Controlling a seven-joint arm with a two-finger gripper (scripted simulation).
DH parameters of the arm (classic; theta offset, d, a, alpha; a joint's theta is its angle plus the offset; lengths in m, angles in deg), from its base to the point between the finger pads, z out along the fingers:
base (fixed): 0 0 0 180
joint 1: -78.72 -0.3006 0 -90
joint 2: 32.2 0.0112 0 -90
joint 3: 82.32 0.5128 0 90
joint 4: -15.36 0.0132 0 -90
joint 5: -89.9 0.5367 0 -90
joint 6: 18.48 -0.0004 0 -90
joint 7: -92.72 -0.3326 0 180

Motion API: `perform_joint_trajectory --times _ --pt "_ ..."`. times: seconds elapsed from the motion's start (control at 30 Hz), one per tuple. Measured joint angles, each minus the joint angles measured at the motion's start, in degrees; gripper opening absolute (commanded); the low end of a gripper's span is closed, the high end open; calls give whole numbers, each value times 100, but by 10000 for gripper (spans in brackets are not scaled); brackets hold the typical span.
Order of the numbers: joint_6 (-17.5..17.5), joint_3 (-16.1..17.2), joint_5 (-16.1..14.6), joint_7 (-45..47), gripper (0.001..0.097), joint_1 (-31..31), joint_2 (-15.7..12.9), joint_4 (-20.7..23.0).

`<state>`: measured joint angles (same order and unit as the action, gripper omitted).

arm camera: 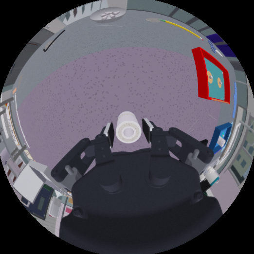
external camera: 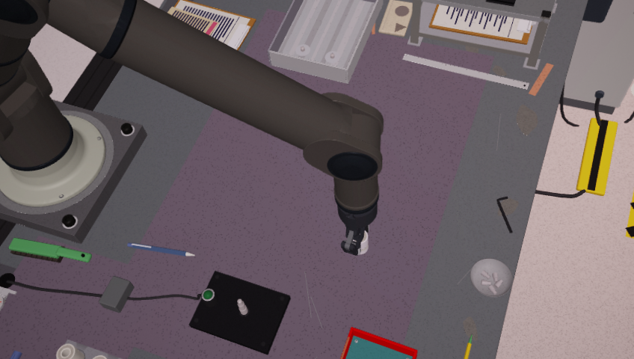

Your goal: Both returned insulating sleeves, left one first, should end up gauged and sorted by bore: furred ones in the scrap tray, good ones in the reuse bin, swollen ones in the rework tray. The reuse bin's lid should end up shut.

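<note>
A white insulating sleeve (arm camera: 128,130) (external camera: 363,242) stands upright on the purple mat between the fingers of my gripper (arm camera: 128,132) (external camera: 354,244). My gripper is open and holds nothing. The sleeve's bore faces up, and its top face looks plain white. The black gauge plate (external camera: 240,311) with its stepped pin (external camera: 242,307) lies on the mat to the front left of the sleeve. A red tray (external camera: 378,347) (arm camera: 214,77) with a teal floor sits at the front edge of the bench. A grey tray (external camera: 325,38) sits at the back of the bench.
A blue pen (external camera: 160,250) and a green brush (external camera: 49,250) lie left of the gauge plate. A cable box (external camera: 115,293) is wired to the plate. A clear dish (external camera: 490,277) of small parts and a black hex key (external camera: 504,213) lie on the grey strip to the right.
</note>
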<state>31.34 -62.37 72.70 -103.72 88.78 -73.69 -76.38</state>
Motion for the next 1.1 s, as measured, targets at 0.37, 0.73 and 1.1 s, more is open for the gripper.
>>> perform_joint_trajectory --times 0.37,0.73,1.1 --pt "-1 0 0 0 540 0 0 0" --pt "-2 0 -1 0 330 0 0 1" --pt "-2 0 -1 0 110 0 0 1"
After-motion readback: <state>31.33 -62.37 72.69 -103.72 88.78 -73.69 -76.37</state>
